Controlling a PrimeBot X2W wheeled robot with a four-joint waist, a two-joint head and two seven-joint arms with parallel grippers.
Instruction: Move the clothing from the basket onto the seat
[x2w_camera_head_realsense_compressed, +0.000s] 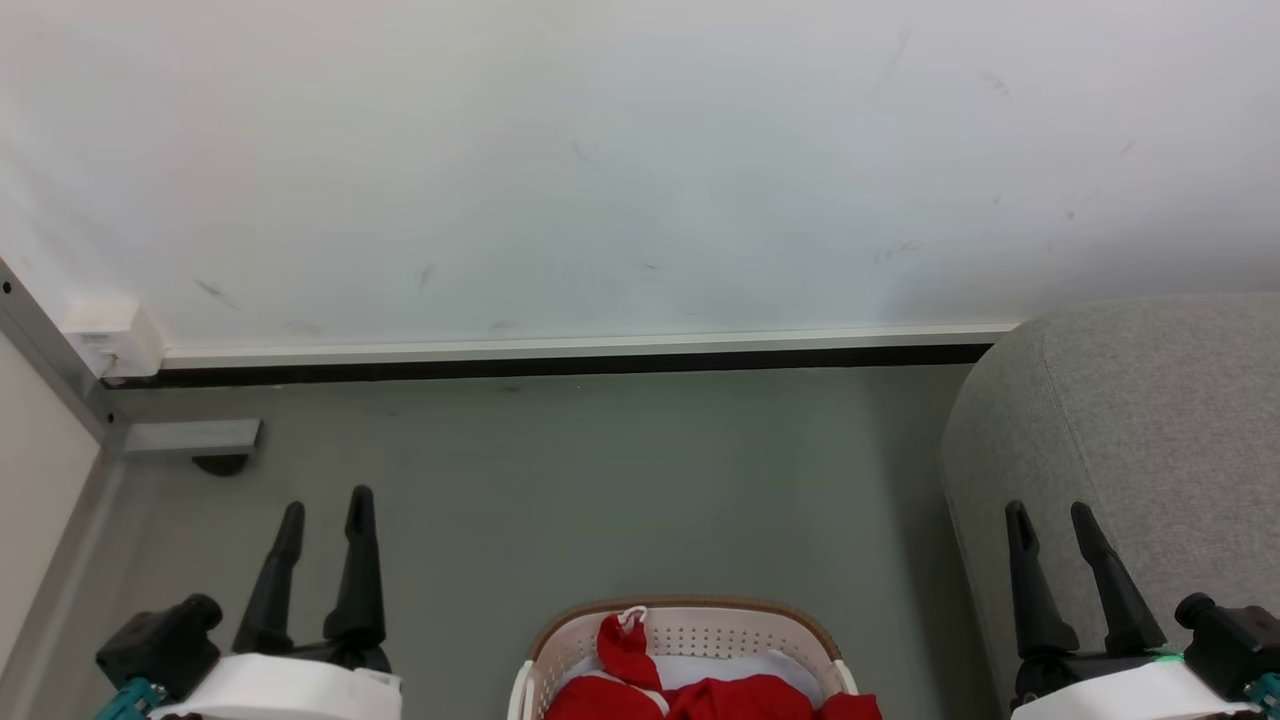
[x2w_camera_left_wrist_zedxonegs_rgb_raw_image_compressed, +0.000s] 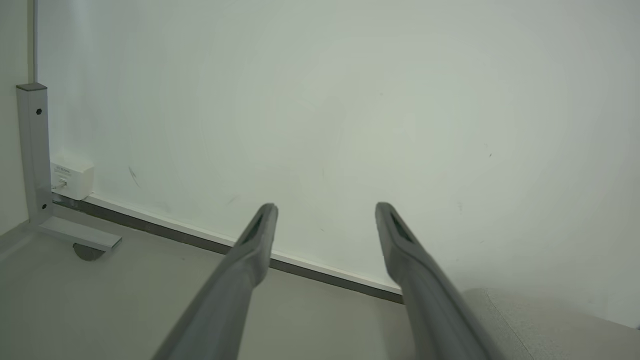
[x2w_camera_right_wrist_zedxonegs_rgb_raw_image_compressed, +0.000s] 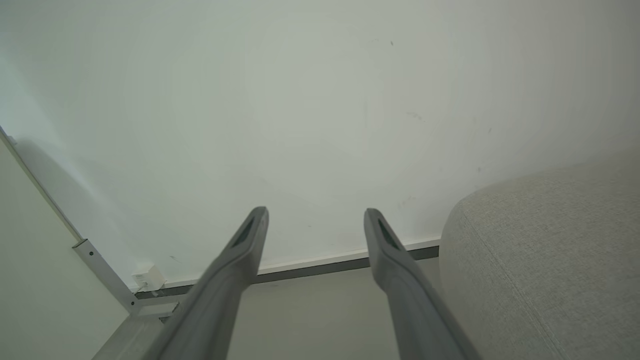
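The red clothing (x2w_camera_head_realsense_compressed: 700, 690) with white trim lies bunched in the cream basket (x2w_camera_head_realsense_compressed: 690, 612), which sits on the floor at the bottom middle of the head view, cut off by the frame edge. The light grey seat (x2w_camera_head_realsense_compressed: 1150, 420) rises at the right; its rounded corner also appears in the right wrist view (x2w_camera_right_wrist_zedxonegs_rgb_raw_image_compressed: 545, 260) and the left wrist view (x2w_camera_left_wrist_zedxonegs_rgb_raw_image_compressed: 540, 325). My left gripper (x2w_camera_head_realsense_compressed: 325, 505) stands open at the lower left, well left of the basket, and is empty (x2w_camera_left_wrist_zedxonegs_rgb_raw_image_compressed: 325, 206). My right gripper (x2w_camera_head_realsense_compressed: 1050, 508) is open in front of the seat, holding nothing (x2w_camera_right_wrist_zedxonegs_rgb_raw_image_compressed: 315, 211).
A white wall (x2w_camera_head_realsense_compressed: 640, 160) with a pale skirting strip (x2w_camera_head_realsense_compressed: 580, 348) closes the far side. At the left stands a grey metal post with a foot (x2w_camera_head_realsense_compressed: 190, 438) and a small white box (x2w_camera_head_realsense_compressed: 112, 332) on the wall. Grey floor (x2w_camera_head_realsense_compressed: 600, 480) stretches between grippers and wall.
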